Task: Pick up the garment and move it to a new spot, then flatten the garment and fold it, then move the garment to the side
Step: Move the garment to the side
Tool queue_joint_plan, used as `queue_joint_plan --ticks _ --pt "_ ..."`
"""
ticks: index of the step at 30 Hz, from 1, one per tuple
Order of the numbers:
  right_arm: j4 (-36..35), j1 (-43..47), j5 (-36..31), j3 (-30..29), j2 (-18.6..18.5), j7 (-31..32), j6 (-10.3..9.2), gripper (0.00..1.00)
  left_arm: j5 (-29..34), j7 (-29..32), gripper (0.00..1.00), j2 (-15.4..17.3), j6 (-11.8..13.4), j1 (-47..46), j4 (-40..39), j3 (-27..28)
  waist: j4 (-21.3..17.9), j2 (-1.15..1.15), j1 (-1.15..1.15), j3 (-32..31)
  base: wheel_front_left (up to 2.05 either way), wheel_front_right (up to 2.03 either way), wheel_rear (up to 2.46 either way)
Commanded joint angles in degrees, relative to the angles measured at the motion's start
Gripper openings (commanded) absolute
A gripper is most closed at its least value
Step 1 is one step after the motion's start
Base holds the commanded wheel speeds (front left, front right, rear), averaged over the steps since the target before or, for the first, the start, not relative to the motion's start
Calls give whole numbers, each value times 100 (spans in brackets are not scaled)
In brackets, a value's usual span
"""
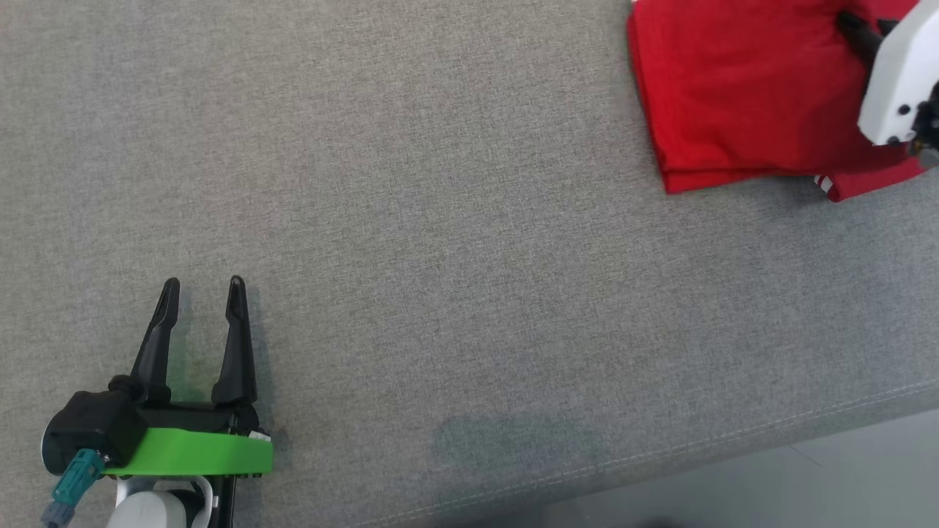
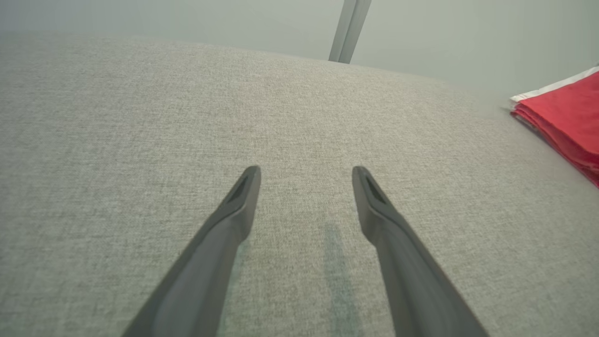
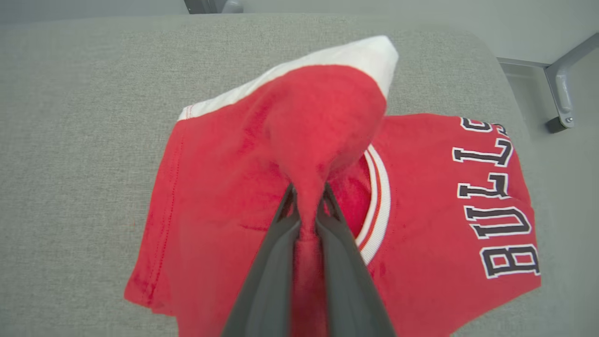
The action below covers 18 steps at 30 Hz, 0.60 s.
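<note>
The garment (image 1: 741,88) is a red jersey with white trim and black lettering, folded at the far right of the grey cushion; a slice of it shows as the garment (image 2: 568,117) in the left wrist view. My right gripper (image 3: 306,206) is shut on a pinched ridge of the garment (image 3: 220,196), lifting a fold of red cloth with a white band. In the head view my right gripper (image 1: 862,33) reaches over the cloth from the right, its white housing covering part of it. My left gripper (image 1: 204,290) stands open and empty at the lower left, far from the garment.
The grey fabric cushion (image 1: 440,220) spans the view; its stitched front edge (image 1: 697,444) runs along the lower right, with pale floor beyond. A metal frame leg (image 3: 559,89) stands past the cushion's far right corner, and a grey post (image 2: 348,30) rises behind it.
</note>
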Motion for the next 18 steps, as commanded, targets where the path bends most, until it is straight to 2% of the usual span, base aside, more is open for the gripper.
queue_joint_plan --ticks 1,7,12,13,14,15,16,17,18 --pt "-61 78 35 -68 -84 90 -2 0 -33 2 100 42 -2 -10 -23 17 0 49 -1 6 0 0 0" --pt "-152 47 -147 -756 -367 504 -2 0 14 2 100 48 -2 15 -37 26 74 49 -1 39 0 0 0" --pt "287 -12 -934 -1131 -403 190 -2 0 38 3 100 75 -2 -121 20 -62 213 49 -1 100 0 0 0" --pt "373 -3 -1147 -1164 -448 27 -2 9 34 2 100 61 -2 -147 24 -62 253 49 -1 114 0 0 0" --pt "516 2 -1324 -1248 -447 -138 -4 22 26 3 100 53 -2 -161 29 -74 294 49 -1 129 0 0 0" --pt "639 13 -1465 -1280 -413 -305 -3 40 24 3 100 54 -2 -162 41 -90 335 49 -1 141 0 0 0" --pt "723 24 -1605 -1244 -414 -537 -3 88 21 3 100 53 -2 -162 55 -91 371 49 -1 153 0 0 0" --pt "825 19 -1748 -1275 -437 -784 -2 100 16 2 100 48 -2 -166 64 -79 405 49 -1 167 0 0 0" --pt "926 16 -1886 -1335 -432 -1042 -6 100 16 3 100 36 -2 -166 74 -71 438 49 -1 175 0 0 0"
